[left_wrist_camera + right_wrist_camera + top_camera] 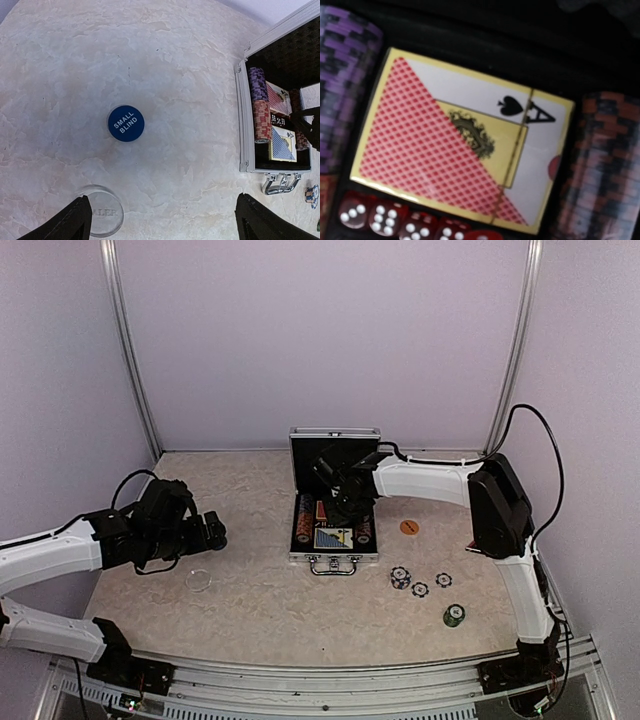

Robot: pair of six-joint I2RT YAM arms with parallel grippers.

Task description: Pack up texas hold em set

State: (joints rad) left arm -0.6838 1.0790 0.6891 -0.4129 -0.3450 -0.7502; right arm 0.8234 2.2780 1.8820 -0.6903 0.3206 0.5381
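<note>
1. Left wrist view: the left pincer (164, 210) hangs wide open over the pale marbled surface (165, 60), with nothing between its black fingers (70, 222).
2. Just beyond it lies a round blue disc (125, 123) marked SMALL BLIND. Beside the left finger is a clear round disc (105, 216). Of these two, the top view shows only the clear one.
3. The right pincer (342, 502) reaches into the open ribbed silver aluminium case (300, 558). I cannot tell from any view how its jaws stand.
4. The case sits mid-surface with its lid (335, 445) upright on the far side and its handle (334, 565) towards the arm bases. The chip rows run from hinge to handle.
5. Only the right wrist view gives the close detail: a red-backed card deck (435, 145) showing an ace of spades, purple chips (345, 90) on its left, dark red chips (600, 165) on its right, and five red dice (385, 217), the last one cut off by the frame.
6. Counts:
   - Two decks, the second a blue-backed deck (283, 142).
   - Three discs, the third an orange disc (409, 527).
   - Two loose striped chips, a small stack of striped chips and a small stack of green chips (454, 615), to the right of the case.
</note>
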